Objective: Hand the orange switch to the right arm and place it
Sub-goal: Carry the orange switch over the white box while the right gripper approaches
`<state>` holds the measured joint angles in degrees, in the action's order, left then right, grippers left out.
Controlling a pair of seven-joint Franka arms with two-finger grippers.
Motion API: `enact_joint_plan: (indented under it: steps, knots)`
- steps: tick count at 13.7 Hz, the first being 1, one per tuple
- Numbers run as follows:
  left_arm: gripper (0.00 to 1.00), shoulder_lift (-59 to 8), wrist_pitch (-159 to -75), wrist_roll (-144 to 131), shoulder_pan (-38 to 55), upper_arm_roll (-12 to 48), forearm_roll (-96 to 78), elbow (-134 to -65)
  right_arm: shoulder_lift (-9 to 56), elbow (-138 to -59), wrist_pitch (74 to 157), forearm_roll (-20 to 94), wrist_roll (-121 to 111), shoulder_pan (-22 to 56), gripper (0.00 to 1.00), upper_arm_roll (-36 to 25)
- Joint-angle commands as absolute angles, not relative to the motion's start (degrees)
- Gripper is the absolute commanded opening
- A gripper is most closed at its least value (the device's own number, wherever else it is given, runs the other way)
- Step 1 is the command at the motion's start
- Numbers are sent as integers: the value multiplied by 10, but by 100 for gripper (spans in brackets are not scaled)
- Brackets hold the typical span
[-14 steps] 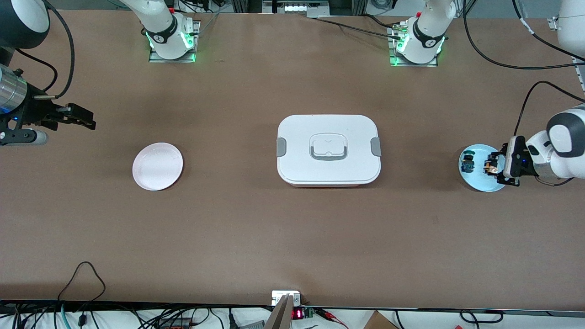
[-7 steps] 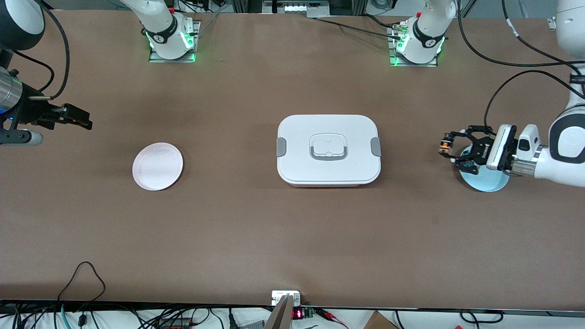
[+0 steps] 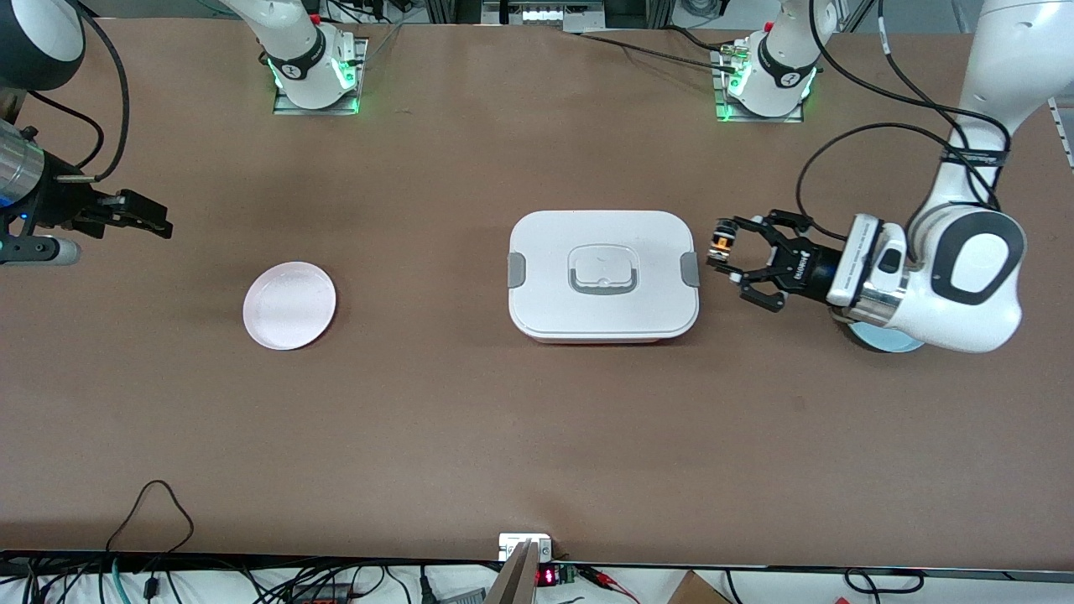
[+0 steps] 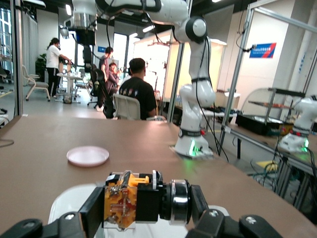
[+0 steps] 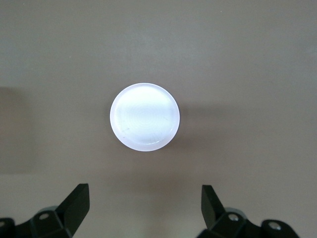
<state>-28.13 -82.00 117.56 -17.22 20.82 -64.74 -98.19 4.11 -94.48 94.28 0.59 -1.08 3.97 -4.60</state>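
Observation:
The orange switch (image 3: 722, 242), a small black cylinder with an orange middle and a silver ring, is up in the air, and my left gripper (image 3: 724, 253) is shut on it. The switch hangs just off the white box's (image 3: 554, 243) end nearest the left arm. In the left wrist view the switch (image 4: 143, 198) lies crosswise between the black fingers (image 4: 96, 212). My right gripper (image 3: 159, 223) hovers open over the right arm's end of the table, next to the pink plate (image 3: 289, 304). Nothing sits between its fingers (image 5: 74, 203); the plate (image 5: 144, 117) lies bare below.
The closed white box with grey latches stands mid-table. A pale blue plate (image 3: 898, 341) peeks out from under the left arm's wrist. Both arm bases stand along the table's edge farthest from the front camera. Cables and a small device (image 3: 525, 547) line the nearest edge.
My left gripper has lifted the orange switch off the blue plate and carried it toward the white box. The right gripper has barely shifted and stays open.

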Motion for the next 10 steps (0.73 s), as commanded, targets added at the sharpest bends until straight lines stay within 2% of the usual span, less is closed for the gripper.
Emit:
enact_joint_plan:
  steps: [1, 4, 7, 10]
  knots:
    - [0, -202, -888, 1149, -178, 264, -720, -1066, 33, -948, 938, 15, -15, 40, 100, -40]
    - [0, -156, -990, 1143, -179, 336, -829, -1122, 32, -947, 913, 59, -13, 63, 100, -40]
    - [0, -152, -1089, 1135, -179, 406, -895, -1123, 36, -947, 919, 152, -13, 68, 100, -40]
    - [0, -154, -1199, 1135, -178, 477, -950, -1122, 61, -952, 913, 292, -13, 68, 100, -40]
